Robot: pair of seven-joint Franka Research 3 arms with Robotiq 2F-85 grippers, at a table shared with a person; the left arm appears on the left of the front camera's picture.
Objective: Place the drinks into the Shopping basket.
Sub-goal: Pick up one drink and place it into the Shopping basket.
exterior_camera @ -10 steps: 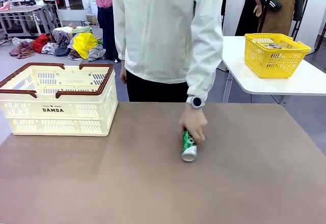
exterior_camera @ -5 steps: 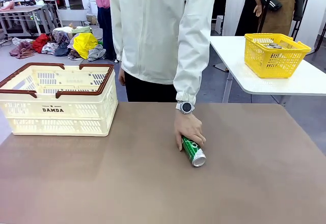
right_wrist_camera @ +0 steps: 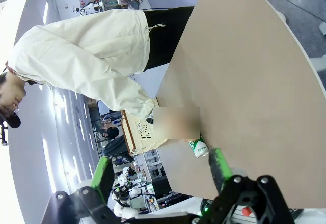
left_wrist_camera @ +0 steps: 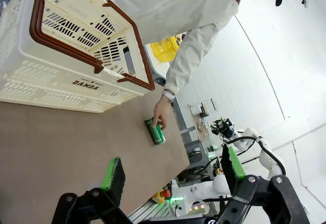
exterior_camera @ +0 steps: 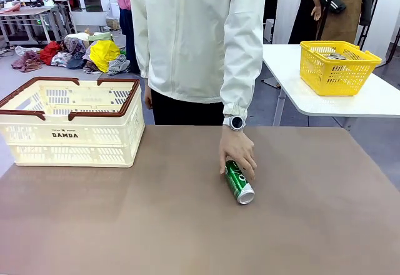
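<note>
One green drink can [exterior_camera: 239,183] lies on its side at the middle of the brown table [exterior_camera: 144,225], silver top toward me. A person's hand [exterior_camera: 238,152] rests on its far end. The cream Shopping basket [exterior_camera: 94,144] with the brown rim stands at the table's far left, and nothing shows inside it. In the left wrist view my left gripper [left_wrist_camera: 171,170] is open above the table, well short of the can [left_wrist_camera: 155,131] and the basket [left_wrist_camera: 61,76]. My right gripper [right_wrist_camera: 161,172] is open too, with the can [right_wrist_camera: 199,148] beyond its fingers.
The person in a white jacket [exterior_camera: 194,37] stands at the table's far edge. A yellow basket [exterior_camera: 337,69] sits on a white side table [exterior_camera: 375,100] at the back right. Clothes lie heaped on the floor [exterior_camera: 94,56] behind the basket.
The person's hand has turned the lying can so its silver top points front right, and has slid back to the can's far end. Both grippers stay open.
</note>
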